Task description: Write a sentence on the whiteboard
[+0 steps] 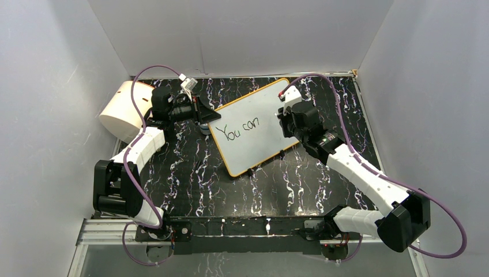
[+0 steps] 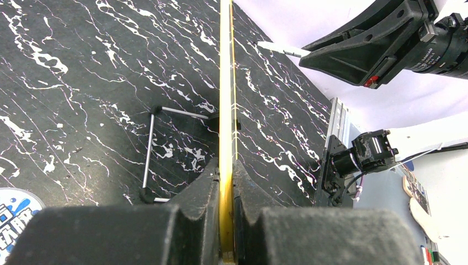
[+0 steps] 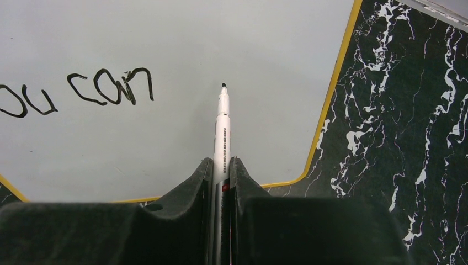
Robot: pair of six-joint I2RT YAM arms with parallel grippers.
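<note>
Cream plastic by the look of it, the big cylinder point(image 1: 123, 111) lies at the far left of the black marbled table point(image 1: 190, 173), close beside the left arm, so a wide swing of that arm could knock it rolling. Next along, the left gripper point(image 2: 226, 168) is clamped on the whiteboard point(image 1: 256, 153), its two pads pressed tight on either side of the thin yellow rim. That is a narrow hold on a glossy edge, and sideways pressure from writing could twist the board in the pads or pull it free. The board itself lies at an angle in the middle of the table, between the two arms. Of the sentence point(image 1: 241, 128), only "You can" is down, on the upper left of the board, so I judge well under half is written. The ink may not be dry, and a gripper crossing back to start the next line could smear it. To the right, the right gripper point(image 3: 222, 165) is closed on the marker point(image 3: 222, 130), the tip over bare board just right of "can"; whether it touches I cannot tell. Much of the barrel sticks out past the jaws, so hard pressing could tilt it or push it back, and the strokes would fade or wander towards the rim.
</note>
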